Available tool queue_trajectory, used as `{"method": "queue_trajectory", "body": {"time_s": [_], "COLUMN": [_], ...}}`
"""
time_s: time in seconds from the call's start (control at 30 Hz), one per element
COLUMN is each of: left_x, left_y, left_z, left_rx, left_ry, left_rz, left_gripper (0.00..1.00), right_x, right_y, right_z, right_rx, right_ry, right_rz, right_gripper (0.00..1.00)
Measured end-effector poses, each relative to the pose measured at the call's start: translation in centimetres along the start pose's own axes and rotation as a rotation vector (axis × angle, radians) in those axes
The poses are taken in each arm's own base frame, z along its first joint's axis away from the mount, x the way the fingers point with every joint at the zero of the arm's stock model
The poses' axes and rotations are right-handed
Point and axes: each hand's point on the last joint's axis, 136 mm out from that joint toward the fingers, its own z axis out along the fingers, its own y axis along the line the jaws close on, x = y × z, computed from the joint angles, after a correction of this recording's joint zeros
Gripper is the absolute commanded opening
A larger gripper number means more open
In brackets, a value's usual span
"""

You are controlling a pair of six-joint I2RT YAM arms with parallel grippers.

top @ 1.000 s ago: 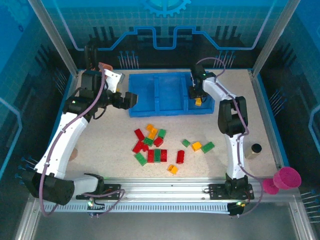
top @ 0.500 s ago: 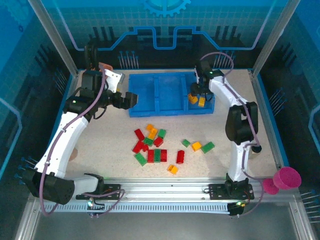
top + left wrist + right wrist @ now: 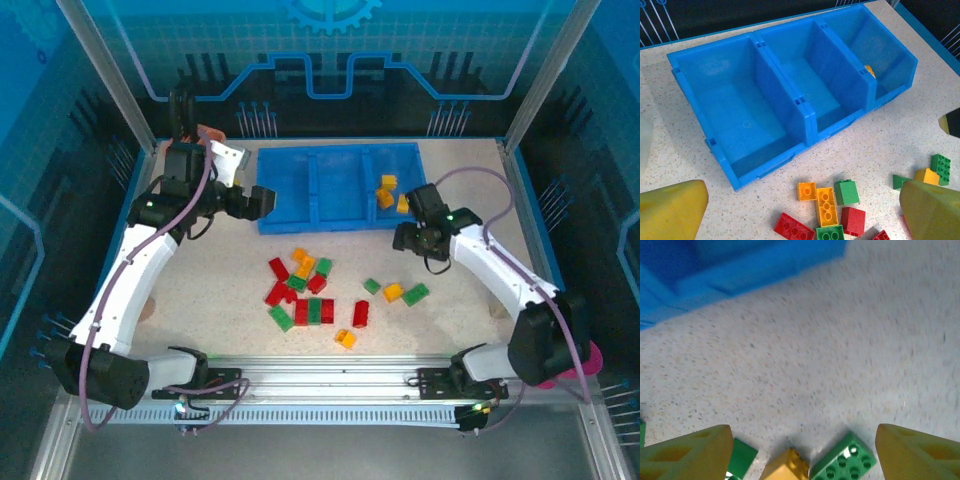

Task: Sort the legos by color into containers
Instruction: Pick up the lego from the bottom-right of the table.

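We see the left gripper (image 3: 262,200) just beside the left end of the blue tray (image 3: 300,222), its jaws spread wide with nothing between them. The right gripper (image 3: 405,238) hangs just in front of the tray's right compartment, fingers likewise apart and empty. A few orange-yellow legos (image 3: 388,196) lie inside that right compartment. The loose legos (image 3: 305,290), red, green and orange-yellow, lie scattered on the table (image 3: 200,290) in front of the tray, apart from it.

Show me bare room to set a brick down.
Free: the left compartment and middle compartment of the blue plastic tray, and the speckled table strip between tray and the red, green and orange brick pile. Crowded: that pile and the right compartment's orange bricks.
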Motion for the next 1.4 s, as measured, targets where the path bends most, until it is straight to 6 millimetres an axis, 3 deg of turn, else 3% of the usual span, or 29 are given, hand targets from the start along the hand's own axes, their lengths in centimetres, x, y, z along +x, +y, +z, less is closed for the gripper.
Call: {"method": "queue_trajectory", "body": {"time_s": [0.3, 0.47, 0.73, 0.97, 1.23, 1.33, 1.4], "left_x": [0.5, 0.4, 0.4, 0.4, 0.4, 0.4, 0.4], "left_y": [-0.1, -0.2, -0.2, -0.2, -0.2, -0.2, -0.2], "left_z": [-0.1, -0.3, -0.4, -0.4, -0.4, -0.4, -0.4], "left_rx": [0.003, 0.003, 0.003, 0.003, 0.003, 0.003, 0.003], "left_ry": [0.002, -0.004, -0.008, -0.007, -0.007, -0.007, -0.007], "left_rz": [-0.001, 0.001, 0.003, 0.002, 0.003, 0.003, 0.003], "left_gripper": [0.99, 0.99, 0.99, 0.99, 1.0, 0.99, 0.99], "right_x": [6.8, 8.8, 9.5, 9.9, 9.9, 8.6, 6.6], "right_y": [-3.1, -3.9, -3.9, -4.6, -4.7, -3.4, -1.9], "right_z": [3.3, 4.5, 6.3, 7.1, 6.9, 7.1, 6.7], "right_rx": [0.044, 0.048, 0.047, 0.084, 0.116, 0.077, 0.032], "right_ry": [0.176, 0.234, 0.26, 0.28, 0.335, 0.336, 0.312], "right_rz": [0.269, 0.367, 0.421, 0.414, 0.34, 0.275, 0.201], "right_gripper": [0.73, 0.73, 0.66, 0.41, 0.25, 0.25, 0.26]}}
